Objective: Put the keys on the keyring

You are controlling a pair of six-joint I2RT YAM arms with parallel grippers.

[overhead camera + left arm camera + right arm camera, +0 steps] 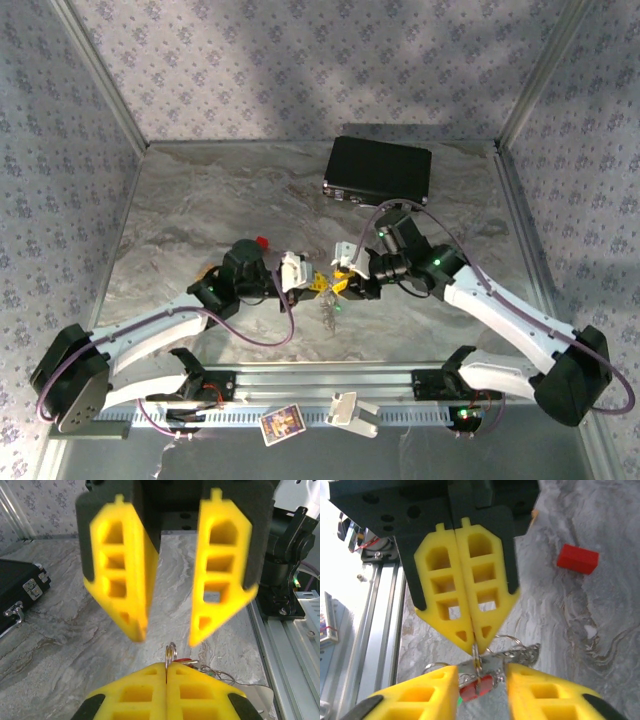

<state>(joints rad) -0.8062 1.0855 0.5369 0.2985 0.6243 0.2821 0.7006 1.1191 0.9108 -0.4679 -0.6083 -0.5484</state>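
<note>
Left gripper (pixel 166 669) tight on, seemingly, the keyring (pixel 517 652); right gripper (pixel 482 674) partly open.

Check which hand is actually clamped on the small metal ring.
The left hand: its fingers are pressed together on the small metal ring. The right hand stands open.

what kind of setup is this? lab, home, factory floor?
Most likely a lab robot cell for recording tabletop tasks: a marble-pattern tabletop boxed in by floral-papered walls on a metal frame, with a left arm and a right arm bolted to a rail at its near edge.
</note>
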